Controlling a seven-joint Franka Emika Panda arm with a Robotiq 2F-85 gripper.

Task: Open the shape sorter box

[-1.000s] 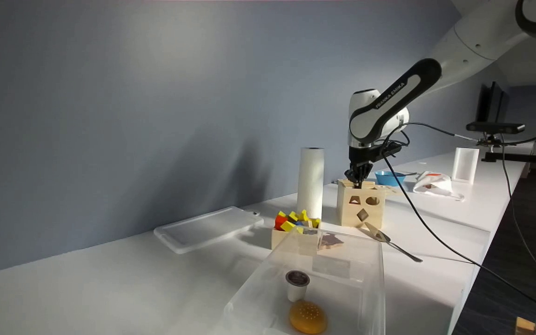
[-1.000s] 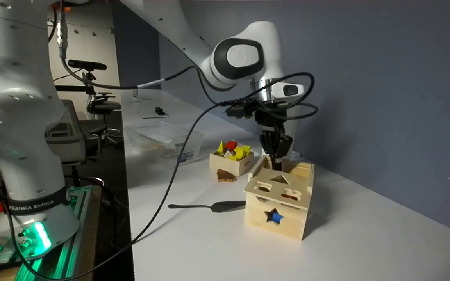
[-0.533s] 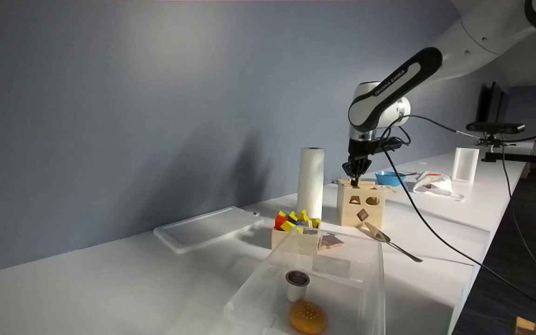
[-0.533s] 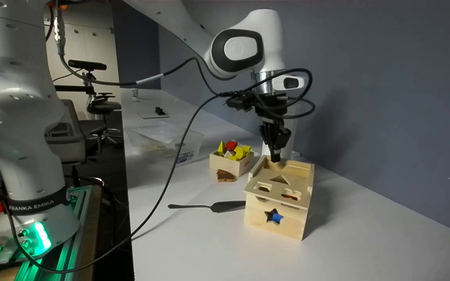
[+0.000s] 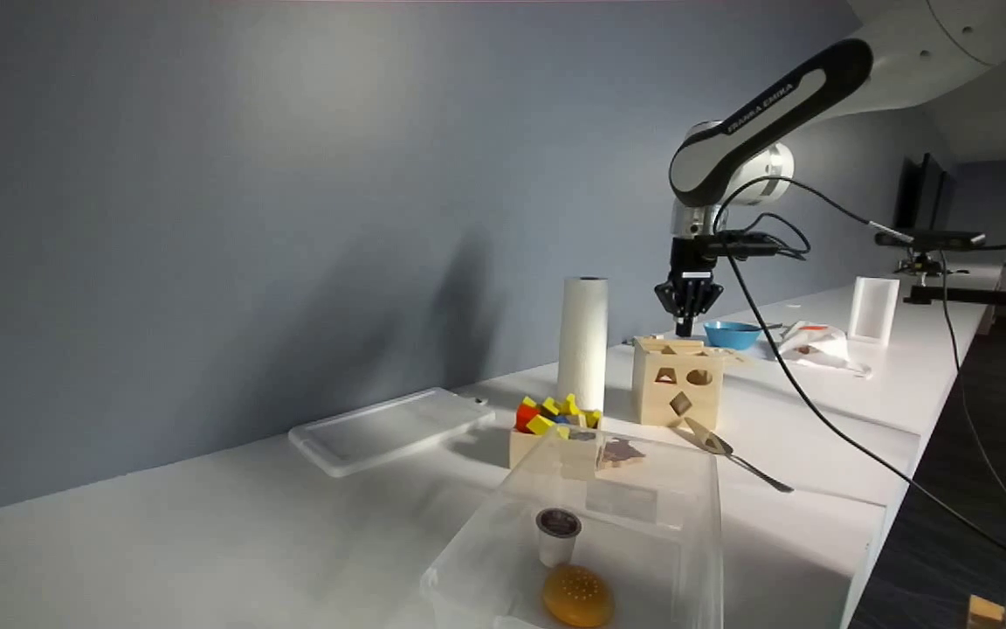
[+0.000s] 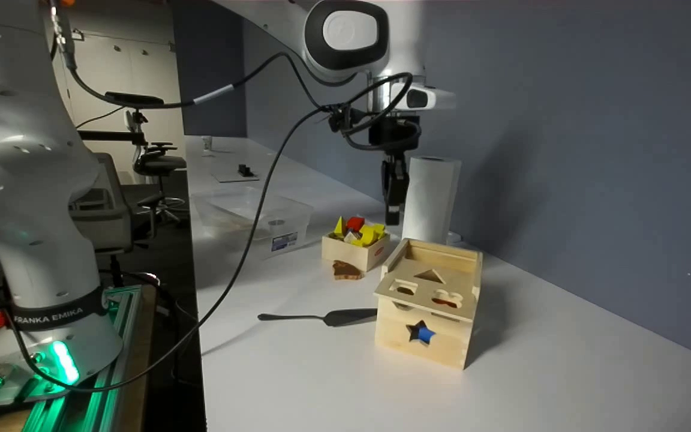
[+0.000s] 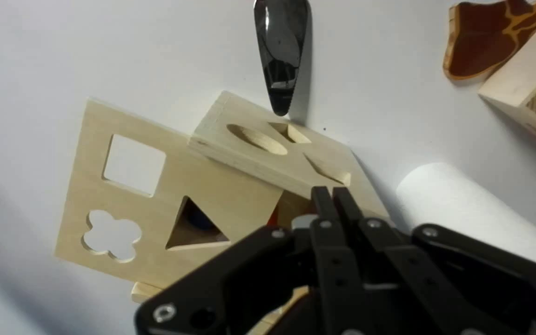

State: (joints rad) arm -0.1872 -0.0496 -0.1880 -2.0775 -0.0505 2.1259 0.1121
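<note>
- One shape sorter box (image 5: 682,387) of pale wood stands upright on the tabletop (image 6: 561,384), showing in both exterior views.
- Its lid (image 7: 154,218) is slid partway off; one end juts out past a side of the box, and the tabletop shows through the square and clover holes in the wrist view.
- At the other end the top lies open, with something red (image 7: 273,217) in the gap; something blue (image 6: 425,333) shows through the star hole.
- The claw (image 7: 331,191) hangs above the box, apart from it, its fingers pointing down and pressed together.
- A dark spatula (image 6: 348,318) lies flat, blade tip right by the box; whether they touch, I cannot tell.
- A white cylinder (image 6: 432,201) stands upright near the box.
- A low wooden tray (image 6: 344,253) holds yellow and red blocks (image 6: 367,236); just beside it lies a brown toy piece (image 6: 345,271).
- A blue bowl (image 5: 733,336) stands beyond the box in an exterior view.
- Well apart from the box, a clear bin (image 5: 704,524) holds a toy bun (image 5: 579,597) and a small white cup (image 5: 557,548) with a dark top; a white panel (image 5: 394,432) lies flat nearby.
</note>
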